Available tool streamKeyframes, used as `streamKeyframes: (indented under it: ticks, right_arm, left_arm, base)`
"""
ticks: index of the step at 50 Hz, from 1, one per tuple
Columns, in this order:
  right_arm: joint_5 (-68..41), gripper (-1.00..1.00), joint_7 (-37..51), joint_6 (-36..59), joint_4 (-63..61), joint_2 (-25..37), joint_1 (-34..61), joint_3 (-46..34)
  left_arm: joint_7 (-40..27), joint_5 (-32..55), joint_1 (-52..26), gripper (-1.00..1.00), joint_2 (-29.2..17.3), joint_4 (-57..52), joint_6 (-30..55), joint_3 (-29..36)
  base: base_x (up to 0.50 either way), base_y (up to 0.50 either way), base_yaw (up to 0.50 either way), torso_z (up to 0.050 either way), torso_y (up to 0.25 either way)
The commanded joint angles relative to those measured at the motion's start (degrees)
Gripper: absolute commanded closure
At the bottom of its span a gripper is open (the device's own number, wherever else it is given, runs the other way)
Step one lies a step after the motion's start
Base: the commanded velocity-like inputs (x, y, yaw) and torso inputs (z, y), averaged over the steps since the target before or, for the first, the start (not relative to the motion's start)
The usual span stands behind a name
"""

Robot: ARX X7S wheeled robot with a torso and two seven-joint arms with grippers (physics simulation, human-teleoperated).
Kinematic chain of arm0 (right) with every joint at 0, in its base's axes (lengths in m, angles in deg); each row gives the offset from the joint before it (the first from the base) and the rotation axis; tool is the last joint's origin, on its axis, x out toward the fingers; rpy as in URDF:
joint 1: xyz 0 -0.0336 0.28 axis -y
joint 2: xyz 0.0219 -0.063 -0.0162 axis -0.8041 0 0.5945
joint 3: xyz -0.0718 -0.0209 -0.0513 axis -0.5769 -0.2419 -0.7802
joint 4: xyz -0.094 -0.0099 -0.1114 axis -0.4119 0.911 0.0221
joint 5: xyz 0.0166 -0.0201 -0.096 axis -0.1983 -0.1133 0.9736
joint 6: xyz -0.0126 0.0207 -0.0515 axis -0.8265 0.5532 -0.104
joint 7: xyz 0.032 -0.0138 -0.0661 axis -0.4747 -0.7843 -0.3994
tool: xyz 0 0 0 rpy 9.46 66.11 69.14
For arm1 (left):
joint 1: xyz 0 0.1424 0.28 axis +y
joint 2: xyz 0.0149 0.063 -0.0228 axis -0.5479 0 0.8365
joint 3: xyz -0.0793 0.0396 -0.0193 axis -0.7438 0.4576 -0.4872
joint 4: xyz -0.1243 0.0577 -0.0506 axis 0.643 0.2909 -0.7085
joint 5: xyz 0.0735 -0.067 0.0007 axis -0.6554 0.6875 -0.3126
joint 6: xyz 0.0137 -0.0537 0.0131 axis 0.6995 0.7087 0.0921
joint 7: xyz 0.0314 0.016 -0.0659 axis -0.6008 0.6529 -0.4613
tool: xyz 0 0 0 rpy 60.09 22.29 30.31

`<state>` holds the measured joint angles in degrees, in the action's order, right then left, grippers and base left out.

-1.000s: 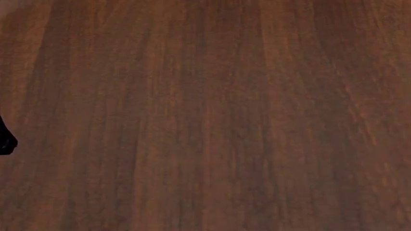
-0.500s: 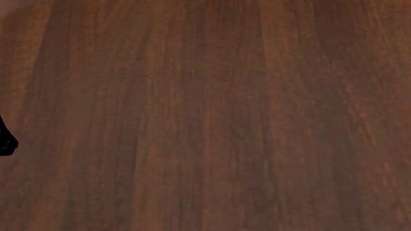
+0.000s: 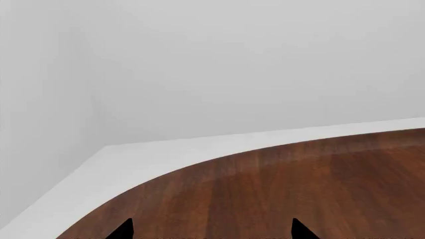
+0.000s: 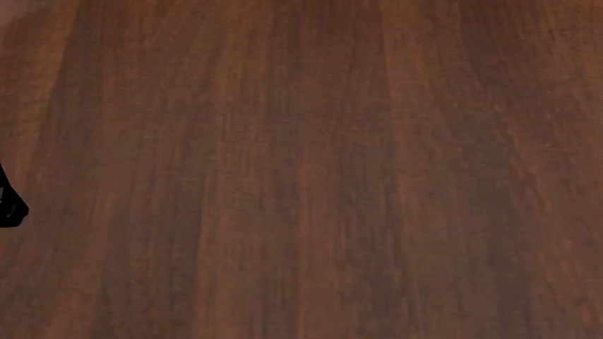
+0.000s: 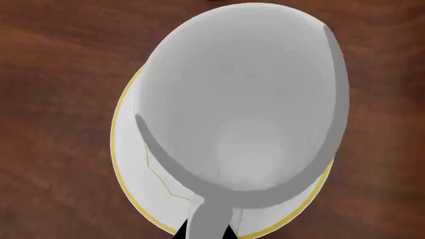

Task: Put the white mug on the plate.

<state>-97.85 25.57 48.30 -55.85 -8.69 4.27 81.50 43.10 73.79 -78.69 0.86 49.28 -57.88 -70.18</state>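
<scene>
- Since a second ago, head view almost unchanged: dark arm part (image 4: 10, 201) at the left edge shifted very slightly lower and inward; nothing else moved.
- Wooden table (image 4: 311, 176): dark reddish-brown, grain running away from the robot, filling the whole head view; rounded edge seen in the left wrist view, against pale floor and plain white walls.
- Plate (image 5: 143, 196): round, white, thin gold rim; lying flat on the table directly beneath the mug, only its rim crescent showing on either side in the right wrist view.
- White mug (image 5: 246, 99): plain, seen from above straight into its open mouth, interior empty; over the plate's centre, handle toward the camera; touching the plate or just above it, cannot tell.
- Right gripper (image 5: 202, 233): only two dark fingertips at the frame edge, flanking the mug's handle; clamped or loose, cannot tell.
- Left gripper (image 3: 209, 230): two dark fingertips well apart, holding nothing, over the table near its rounded edge.
</scene>
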Motion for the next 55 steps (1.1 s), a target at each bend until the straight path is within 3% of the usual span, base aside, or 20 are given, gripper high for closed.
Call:
streamKeyframes:
  ticks: [1,4,16,18,19,22,34,36,40,42,48,55]
  right_arm:
    - [3.42,1.00,-0.69,-0.49,3.25,0.35,1.18,-1.68]
    - [3.68,1.00,-1.07,-0.74,3.79,0.29,1.26,-1.92]
    - [4.15,1.00,-2.61,-1.67,6.13,-0.08,1.66,-2.66]
    - [3.97,1.00,-2.59,-1.72,6.12,-0.27,1.56,-2.61]
    - [3.64,-1.00,-3.16,-1.93,6.11,-0.53,1.43,-2.47]
    - [2.92,-1.00,-3.18,-1.85,5.54,-0.96,1.03,-2.26]
    - [1.13,-1.00,-6.39,-3.15,7.27,-1.55,-0.76,-0.59]
    - [0.61,-1.00,-7.08,-3.41,7.32,-1.80,-1.36,-0.06]
    - [0.07,-1.00,-7.62,-3.78,5.65,-2.52,-2.76,0.43]
    - [-0.23,-1.00,-7.94,-3.95,4.16,-3.15,-3.60,0.49]
    - [-0.78,-1.00,-8.46,-4.17,-2.09,-4.50,-6.05,-1.17]
    - [0.05,-1.00,-7.33,-5.85,-7.97,-4.98,-8.28,-6.97]
  left_arm:
    - [0.30,-0.89,1.52,-1.00,0.43,1.68,-2.94,0.29]
    - [-0.19,0.06,-0.08,-1.00,-0.09,0.19,0.02,0.20]
    - [-0.18,-0.99,0.94,-1.00,0.35,1.29,-2.03,0.99]
    - [-0.66,0.47,-1.11,-1.00,-0.42,-0.75,1.84,0.63]
    - [-0.67,0.34,-1.11,-1.00,-0.36,-0.65,1.76,0.82]
    - [-0.12,-1.11,0.98,-1.00,0.41,1.62,-2.42,1.30]
    - [-0.71,0.91,-0.45,-1.00,-0.67,-1.11,1.55,0.48]
    - [-0.18,-0.34,1.76,-1.00,0.04,0.90,-2.44,0.62]
    - [-0.72,0.87,0.56,-1.00,-0.66,-0.97,0.45,0.16]
    - [-0.35,-0.15,2.52,-1.00,-0.06,0.43,-2.78,0.25]
    - [-0.97,1.39,1.37,-1.00,-0.79,-1.85,0.33,-0.36]
    - [-0.78,1.17,3.20,-1.00,-0.52,-1.55,-1.86,-0.75]
  base:
    - [0.00,0.00,0.00,0.000,0.000]
    - [0.00,0.00,0.00,0.000,0.000]
    - [0.00,0.00,0.00,0.000,0.000]
    - [0.00,0.00,0.00,0.000,0.000]
    - [0.00,0.00,0.00,-0.015,0.000]
    - [0.00,0.00,0.00,0.000,0.000]
    - [0.00,0.00,0.00,0.000,0.000]
    - [0.00,0.00,0.00,0.000,0.000]
    - [0.00,0.00,0.00,0.000,0.000]
    - [0.00,0.00,0.00,0.000,0.000]
    - [0.00,0.00,0.00,0.000,0.000]
    - [0.00,0.00,0.00,0.000,0.000]
